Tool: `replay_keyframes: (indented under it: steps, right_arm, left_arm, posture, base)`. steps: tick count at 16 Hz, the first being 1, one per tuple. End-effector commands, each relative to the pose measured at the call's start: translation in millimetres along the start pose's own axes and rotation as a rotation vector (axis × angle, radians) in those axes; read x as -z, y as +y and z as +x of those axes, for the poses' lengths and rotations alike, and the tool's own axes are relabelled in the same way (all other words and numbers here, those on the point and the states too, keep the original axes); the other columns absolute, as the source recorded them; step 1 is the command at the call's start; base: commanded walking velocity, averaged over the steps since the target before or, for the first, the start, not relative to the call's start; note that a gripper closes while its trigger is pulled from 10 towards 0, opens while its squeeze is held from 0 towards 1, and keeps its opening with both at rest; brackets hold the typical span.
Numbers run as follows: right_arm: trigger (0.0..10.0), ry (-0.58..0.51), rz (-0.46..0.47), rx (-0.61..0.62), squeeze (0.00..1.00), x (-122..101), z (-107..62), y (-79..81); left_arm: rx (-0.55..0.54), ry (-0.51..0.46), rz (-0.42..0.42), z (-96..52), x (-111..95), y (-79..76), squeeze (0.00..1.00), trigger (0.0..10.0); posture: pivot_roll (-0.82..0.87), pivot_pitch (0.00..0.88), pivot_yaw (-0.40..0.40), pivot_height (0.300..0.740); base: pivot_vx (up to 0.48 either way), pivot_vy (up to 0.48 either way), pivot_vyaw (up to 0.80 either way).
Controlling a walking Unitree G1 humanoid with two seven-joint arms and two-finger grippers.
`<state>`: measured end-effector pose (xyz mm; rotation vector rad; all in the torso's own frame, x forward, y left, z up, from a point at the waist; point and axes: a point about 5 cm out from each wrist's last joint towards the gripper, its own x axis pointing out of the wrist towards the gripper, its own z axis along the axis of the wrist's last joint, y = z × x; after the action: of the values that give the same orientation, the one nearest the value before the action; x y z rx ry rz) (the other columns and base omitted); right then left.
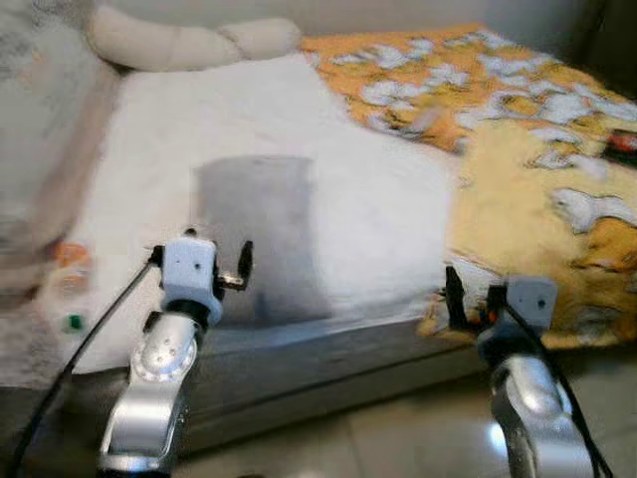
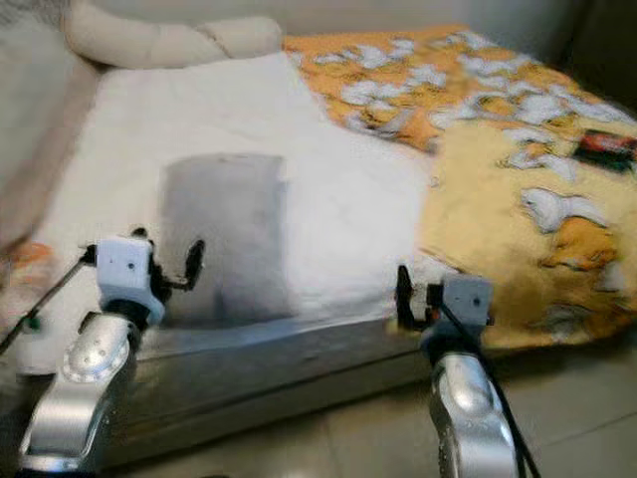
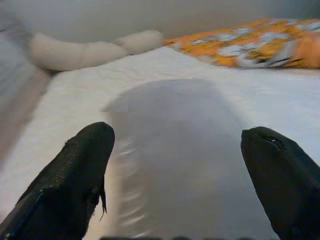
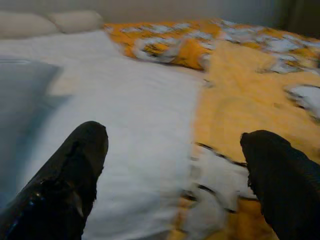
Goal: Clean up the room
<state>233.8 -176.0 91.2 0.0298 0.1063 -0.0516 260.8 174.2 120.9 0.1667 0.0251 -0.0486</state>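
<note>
A grey pillow (image 1: 259,234) lies flat on the white sheet (image 1: 378,199) of a bed, close to its front edge. My left gripper (image 1: 199,256) hovers at that edge just in front of the pillow, open, its fingers (image 3: 85,155) spread wide with the pillow (image 3: 175,150) ahead between them. An orange and yellow patterned blanket (image 1: 537,179) covers the bed's right side. My right gripper (image 1: 476,297) is open at the bed's front edge by the blanket's near corner (image 4: 240,150), holding nothing.
Cream bolster pillows (image 1: 189,42) lie at the bed's head. A small black and red object (image 2: 605,147) rests on the blanket at far right. Blurred beige fabric (image 1: 40,119) and small orange items (image 1: 70,261) sit at the left. Tiled floor (image 1: 398,438) lies below the bed frame.
</note>
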Motion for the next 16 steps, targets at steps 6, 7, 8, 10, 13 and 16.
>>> replay_keyframes:
  steps: [6, 7, 8, 10, 13, 16]
  right_arm:
    - [10.0, -0.026, -0.124, -0.172, 0.00, -12, 7.0, 16.5]
    - [10.0, -0.025, -0.120, -0.176, 0.00, -11, 7.2, 16.8]
    - [10.0, -0.019, -0.109, -0.213, 0.00, -11, 7.9, 20.8]
    - [10.0, -0.015, -0.112, -0.220, 0.00, -11, 8.7, 22.0]
    - [10.0, -0.011, -0.101, -0.227, 0.00, -11, 9.3, 23.0]
    - [10.0, -0.008, -0.120, -0.259, 0.00, -10, 7.0, 25.6]
  left_arm:
    - [-0.065, -0.005, -0.006, -5.8, 0, 10.0, 0.00, 10.0]
    - [-0.066, -0.006, -0.007, -6.0, 0, 10.3, 0.00, 10.0]
    - [-0.071, -0.004, -0.003, -6.6, 0, 11.5, 0.00, 10.0]
    - [-0.074, -0.003, -0.001, -6.6, 0, 12.4, 0.00, 10.0]
    - [-0.075, 0.001, 0.002, -6.6, 0, 13.6, 0.00, 10.0]
    - [-0.070, 0.005, 0.005, -7.3, 1, 14.1, 0.00, 10.0]
  posture:
    - [0.05, 0.000, 0.000, 0.740]
    - [0.05, 0.000, 0.000, 0.740]
    - [0.05, 0.000, -0.001, 0.740]
    - [0.05, 0.000, -0.002, 0.740]
    - [0.05, 0.000, 0.002, 0.740]
    - [0.05, 0.000, 0.004, 0.740]
  base:
    - [0.137, 0.000, 0.27]
    - [0.307, 0.000, 0.80]
    - [0.352, 0.000, 0.80]
    - [0.354, 0.000, 0.74]
    - [0.352, 0.000, 0.00]
    - [0.355, 0.000, 0.00]
